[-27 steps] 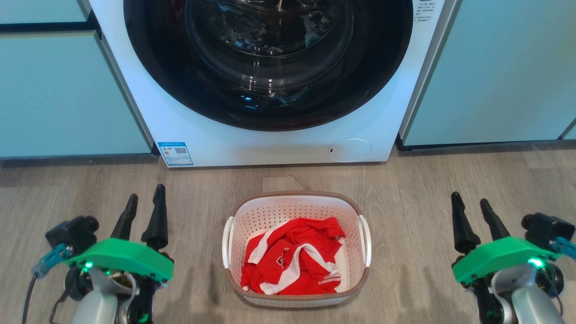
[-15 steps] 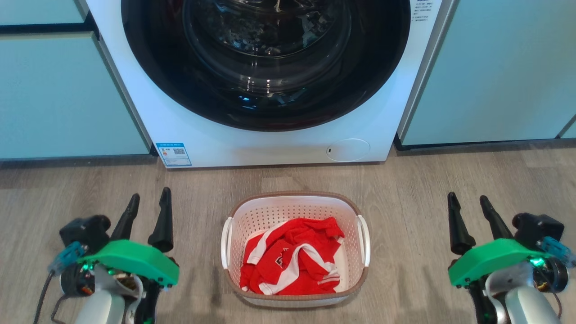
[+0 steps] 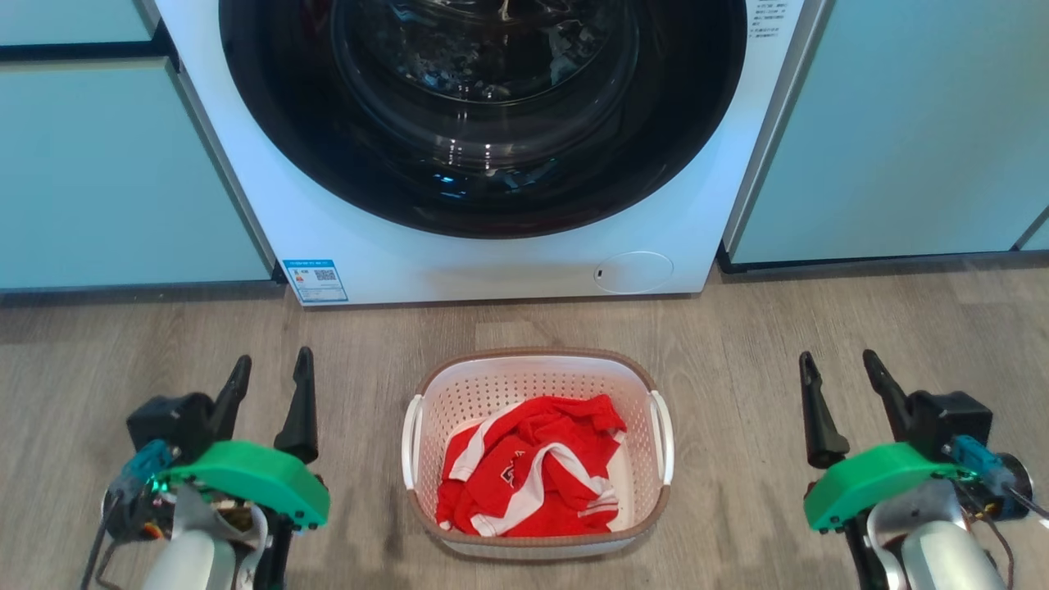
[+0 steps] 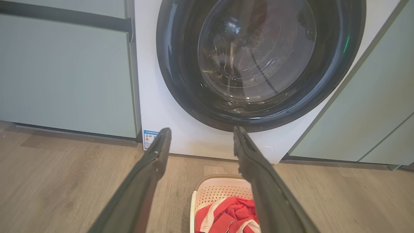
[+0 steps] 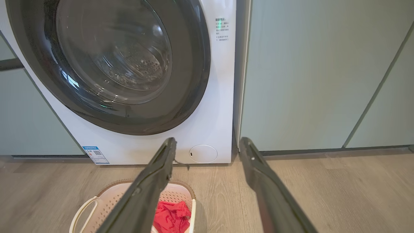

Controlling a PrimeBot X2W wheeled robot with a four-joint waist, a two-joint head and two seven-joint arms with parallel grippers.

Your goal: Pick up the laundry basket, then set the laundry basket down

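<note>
so the grey-brown wood-plank floor (image 3: 778,344) has a small white perforated plastic laundry basket (image 3: 524,378) with a brown woven-look rim sitting flat on it, a strip of bare planks away from the big white front-loading washing machine (image 3: 492,274) standing behind it

White laundry basket (image 3: 538,385) upright on floor

Left gripper (image 4: 202,131) fingers spread wide, nothing between them, aimed at the washing machine (image 4: 148,81) with its round dark door (image 4: 258,58). Laundry basket (image 4: 220,191) sits on the wood floor (image 4: 64,181) near the machine, red-and-white garment (image 4: 233,216) inside, one finger overlapping its rim.
</note>
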